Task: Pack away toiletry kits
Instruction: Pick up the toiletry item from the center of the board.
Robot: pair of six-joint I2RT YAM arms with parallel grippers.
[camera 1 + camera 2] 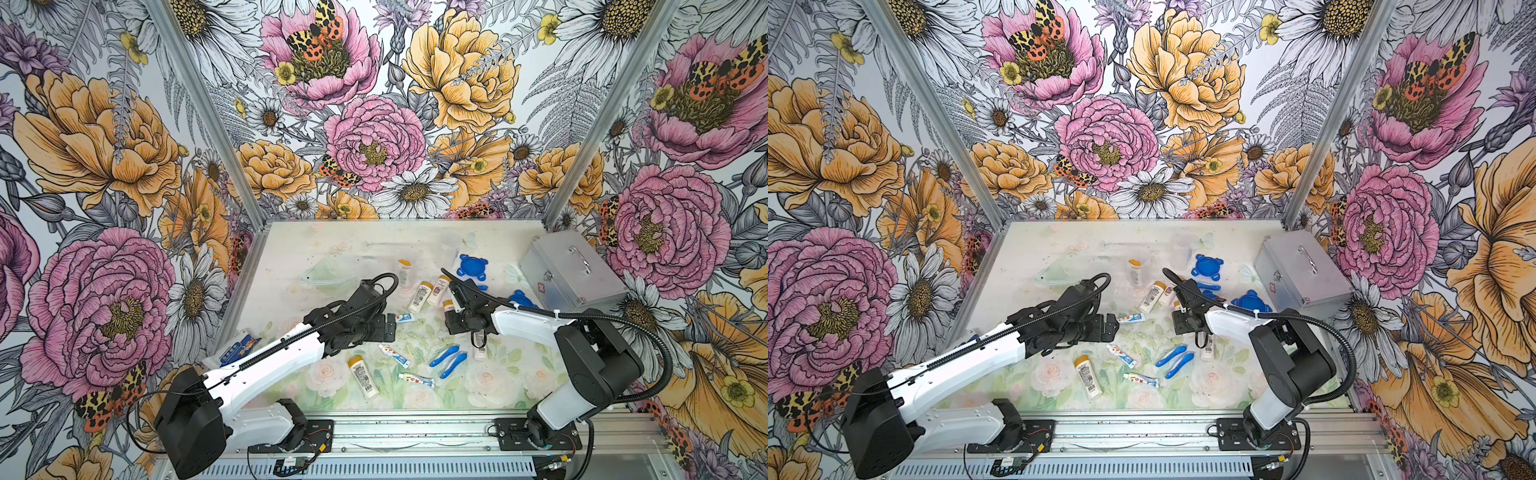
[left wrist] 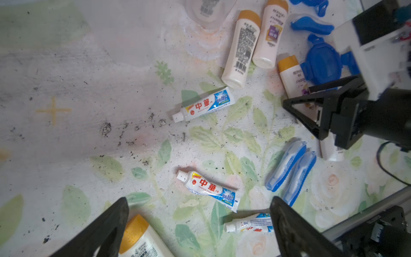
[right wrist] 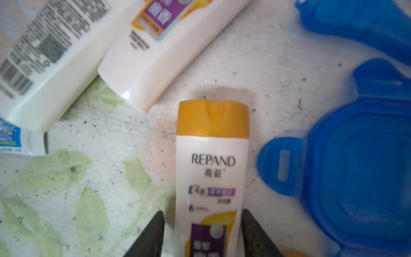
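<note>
The toiletry kits lie loose on the floral table. My right gripper [image 3: 202,212] is low over a white orange-capped bottle [image 3: 212,164]; its jaws stand on either side of the body, with a thin gap on one side. In both top views the same gripper [image 1: 451,321] [image 1: 1179,322] is at mid-table. My left gripper [image 2: 199,200] [image 1: 392,326] hangs wide open above toothpaste tubes [image 2: 208,187] [image 2: 203,104] and holds nothing. Two blue toothbrushes [image 1: 448,359] lie near the front. More bottles [image 1: 420,296] [image 1: 363,376] and blue lids [image 1: 472,266] [image 1: 522,298] are scattered.
A silver metal case [image 1: 571,270] with a handle stands shut at the back right. A blue-and-white packet [image 1: 239,349] lies at the left edge under my left arm. A clear plastic piece [image 1: 328,274] sits at the back left.
</note>
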